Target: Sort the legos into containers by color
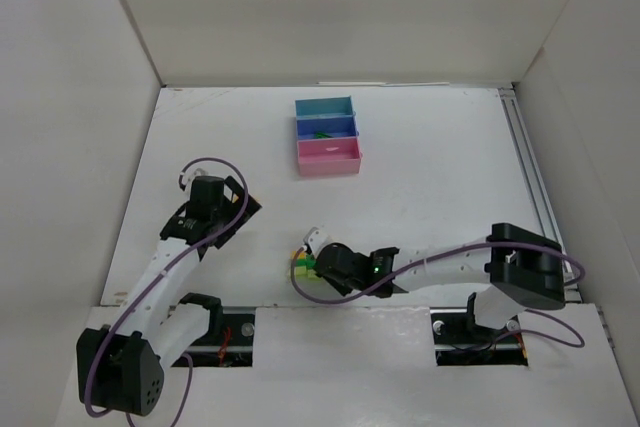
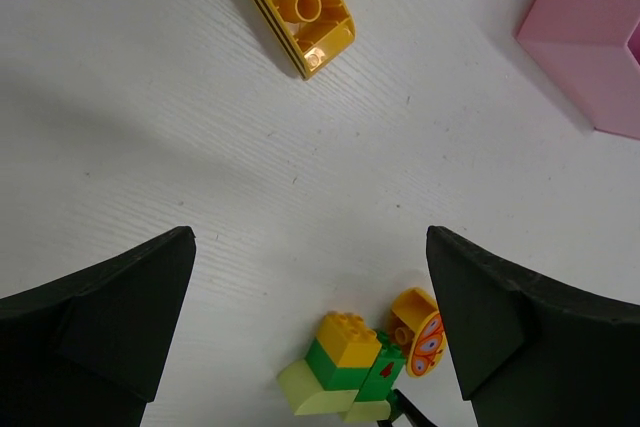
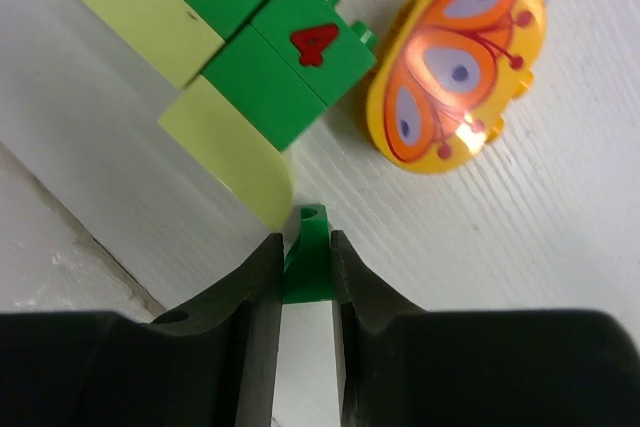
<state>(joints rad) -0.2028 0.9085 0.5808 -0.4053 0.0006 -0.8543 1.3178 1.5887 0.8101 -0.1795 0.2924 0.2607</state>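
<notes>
Right fingers [image 3: 255, 307] pinching small glossy green lego [image 3: 307, 265], one stud showing.

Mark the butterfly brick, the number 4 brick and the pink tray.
butterfly brick [image 3: 455, 65], right wrist, printed face
number 4 brick [image 3: 312, 44], right wrist, red numeral
pink tray [image 1: 329, 167], top external, near wall

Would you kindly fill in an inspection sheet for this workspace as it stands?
Surface: white table, no spills seen.
Job's things: open rectangular plastic trays joined in a row, teal tray, blue tray holding a green piece, pink tray; yellow plastic brick lying loose; cluster of green and yellow bricks beside a round yellow butterfly-print piece.
Clutter: nothing seen.
Grippers: left gripper open, empty; right gripper shut on a small green brick.
Cables: purple cables looping along both arms.
Surroundings: white walls on three sides; metal rail along the right edge.
</notes>
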